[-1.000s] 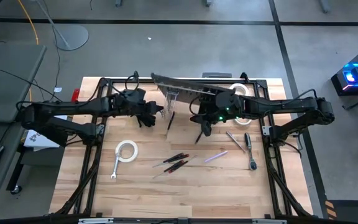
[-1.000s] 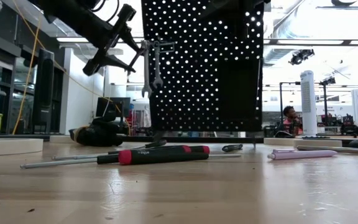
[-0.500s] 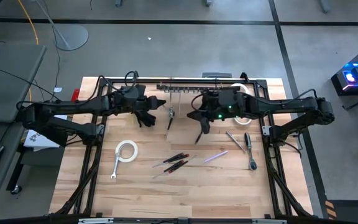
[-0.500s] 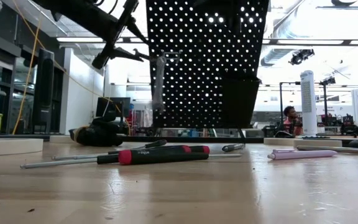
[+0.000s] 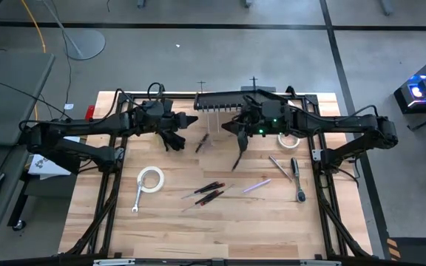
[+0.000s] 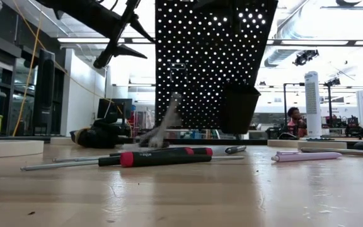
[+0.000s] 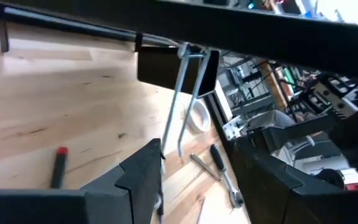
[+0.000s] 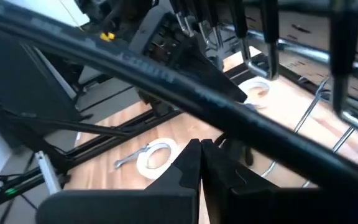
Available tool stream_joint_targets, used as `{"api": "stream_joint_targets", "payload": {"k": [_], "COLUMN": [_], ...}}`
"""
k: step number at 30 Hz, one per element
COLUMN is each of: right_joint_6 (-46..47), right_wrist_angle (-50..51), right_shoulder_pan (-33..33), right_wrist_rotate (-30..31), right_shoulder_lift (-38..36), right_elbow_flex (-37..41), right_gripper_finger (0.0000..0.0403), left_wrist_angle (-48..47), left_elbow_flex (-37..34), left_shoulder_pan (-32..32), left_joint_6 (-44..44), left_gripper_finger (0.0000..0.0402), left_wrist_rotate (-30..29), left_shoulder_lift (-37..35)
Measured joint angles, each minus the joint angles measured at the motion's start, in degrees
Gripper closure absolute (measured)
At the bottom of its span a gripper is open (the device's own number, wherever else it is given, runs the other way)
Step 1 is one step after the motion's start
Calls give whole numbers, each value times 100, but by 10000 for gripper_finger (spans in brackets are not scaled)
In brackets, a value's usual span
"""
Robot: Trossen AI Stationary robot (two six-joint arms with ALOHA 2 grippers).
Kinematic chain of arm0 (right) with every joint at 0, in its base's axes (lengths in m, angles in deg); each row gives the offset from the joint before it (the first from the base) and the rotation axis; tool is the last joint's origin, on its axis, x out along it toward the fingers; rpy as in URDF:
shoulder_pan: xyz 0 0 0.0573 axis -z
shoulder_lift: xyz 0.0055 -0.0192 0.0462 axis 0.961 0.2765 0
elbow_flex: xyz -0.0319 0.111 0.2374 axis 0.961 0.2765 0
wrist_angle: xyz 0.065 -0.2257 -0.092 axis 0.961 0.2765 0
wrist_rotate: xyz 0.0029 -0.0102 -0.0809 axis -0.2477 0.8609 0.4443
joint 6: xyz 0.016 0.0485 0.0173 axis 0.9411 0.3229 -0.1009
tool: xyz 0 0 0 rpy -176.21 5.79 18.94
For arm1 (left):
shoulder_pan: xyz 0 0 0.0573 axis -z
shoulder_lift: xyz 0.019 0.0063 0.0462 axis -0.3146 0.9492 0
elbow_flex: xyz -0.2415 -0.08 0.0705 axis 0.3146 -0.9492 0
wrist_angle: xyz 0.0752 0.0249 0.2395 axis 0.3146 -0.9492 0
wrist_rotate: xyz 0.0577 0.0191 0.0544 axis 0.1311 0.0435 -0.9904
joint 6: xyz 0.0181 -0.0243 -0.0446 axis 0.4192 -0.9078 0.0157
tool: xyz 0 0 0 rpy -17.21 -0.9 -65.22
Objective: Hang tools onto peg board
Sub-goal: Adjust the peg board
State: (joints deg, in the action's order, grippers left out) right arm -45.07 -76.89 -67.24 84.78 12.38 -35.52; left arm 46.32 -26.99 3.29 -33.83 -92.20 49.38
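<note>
Both grippers at the peg board [image 6: 216, 57]: we see left gripper [image 5: 187, 120] fingers apart, empty; right gripper [image 5: 231, 127] fingers together.

table: pale wood top [image 5: 272, 229] | floor: grey concrete [image 5: 198, 59], black line [image 5: 198, 26] crossed it | cable: yellow [image 5: 35, 26], beside table | fan: white tower [image 6: 312, 104] stood behind | person: sat far back [image 6: 290, 121]

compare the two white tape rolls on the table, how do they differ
The left tape roll lies in open view on bare wood beside a wrench. The right tape roll sits near the back, partly hidden under the right arm. Both are white rings lying flat.
</note>
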Motion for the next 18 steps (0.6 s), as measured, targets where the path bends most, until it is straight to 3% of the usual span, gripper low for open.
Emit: {"api": "stream_joint_targets", "payload": {"k": [11,18], "right_joint_6": [-397,-807], "right_wrist_angle": [-191,-225], "right_shoulder_pan": [82,196], "right_wrist_rotate": [455,647], "right_shoulder_lift": [0,0], "right_elbow_flex": [0,-113], "right_gripper_finger": [403,403], "left_wrist_angle": [79,562], "left_elbow_flex": [2,2], "left_shoulder_pan": [1,2], "left_joint_6": [89,617], "left_gripper_finger": [219,219], "left_wrist_rotate": [-9,-28], "left_shoulder_lift": [0,-2]}}
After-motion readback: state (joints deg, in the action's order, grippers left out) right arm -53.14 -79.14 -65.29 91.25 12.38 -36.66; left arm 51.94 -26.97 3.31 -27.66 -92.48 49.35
